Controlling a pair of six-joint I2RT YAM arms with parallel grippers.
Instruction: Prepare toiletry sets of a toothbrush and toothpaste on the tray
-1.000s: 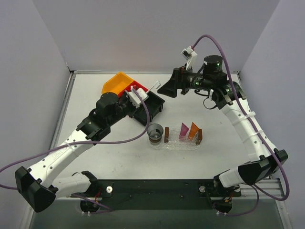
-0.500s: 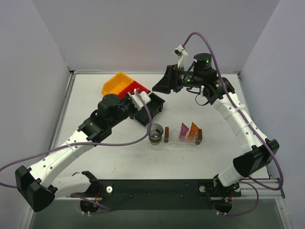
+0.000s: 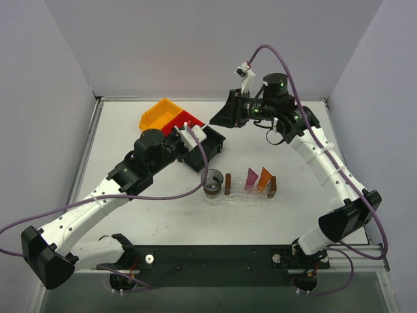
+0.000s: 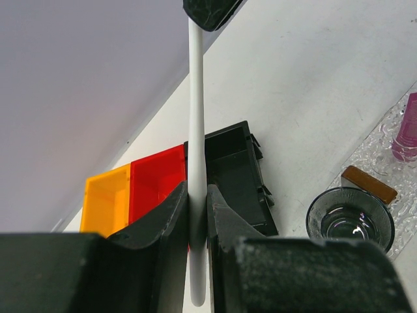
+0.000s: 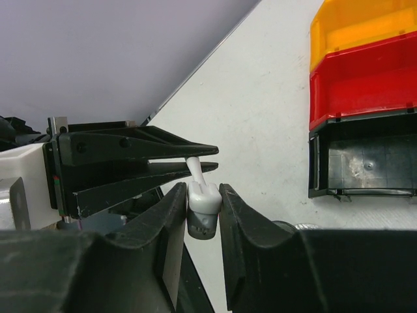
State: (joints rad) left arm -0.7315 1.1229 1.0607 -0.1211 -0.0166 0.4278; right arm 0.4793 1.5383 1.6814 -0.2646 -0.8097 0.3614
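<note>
Two grippers share one toothbrush (image 4: pixel 195 98) near the black bin (image 3: pixel 212 149). From overhead the stick is all but hidden between them. The left wrist view shows the left gripper (image 4: pixel 197 192) pressed onto its white shaft (far end buried in the right gripper (image 4: pixel 207 14)). The right wrist view alone shows that gripper's fingers pinching the pale head. Further right, the tray (image 3: pixel 241 199) carries the toothpaste (image 3: pixel 251 179), one magenta tube and one orange.

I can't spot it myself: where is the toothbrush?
Left wrist view: the toothbrush hangs mid-air, gripped by the left gripper and right gripper, beside the black bin.
</note>
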